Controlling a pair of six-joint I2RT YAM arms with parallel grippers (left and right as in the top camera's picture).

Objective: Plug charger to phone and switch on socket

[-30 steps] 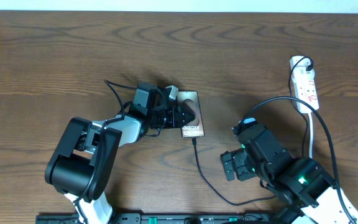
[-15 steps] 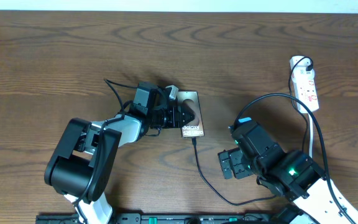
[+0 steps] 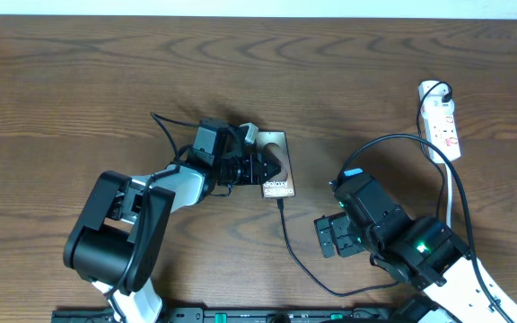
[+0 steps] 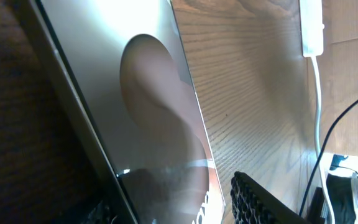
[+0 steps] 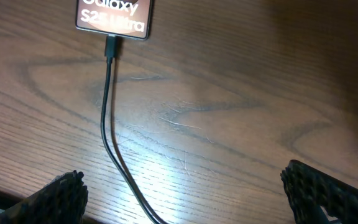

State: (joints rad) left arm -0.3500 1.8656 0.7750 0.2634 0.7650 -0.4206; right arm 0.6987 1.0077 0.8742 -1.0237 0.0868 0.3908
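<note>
The phone (image 3: pixel 277 154) lies at the table's middle, silvery-beige with white "Galaxy" lettering at its near end. My left gripper (image 3: pixel 258 167) is half open at the phone's left side; in the left wrist view (image 4: pixel 179 208) the phone's face (image 4: pixel 135 93) fills the space between the fingers. The charger (image 3: pixel 296 254), a thin black cable, has its tip in the phone's near end (image 5: pixel 110 47) and curves right toward the socket (image 3: pixel 442 118). My right gripper (image 3: pixel 330 238) is wide open and empty (image 5: pixel 194 199), just right of the cable (image 5: pixel 107 124), below the phone (image 5: pixel 114 15).
The white socket stands at the far right with a black plug (image 3: pixel 440 90) at its far end and a white cord (image 3: pixel 449 193) running toward me. It also shows in the left wrist view (image 4: pixel 312 25). The table is brown wood (image 3: pixel 79 81).
My right arm shifted slightly left between one second and half a second ago, then stayed still. The left gripper, phone and cable have not moved.
</note>
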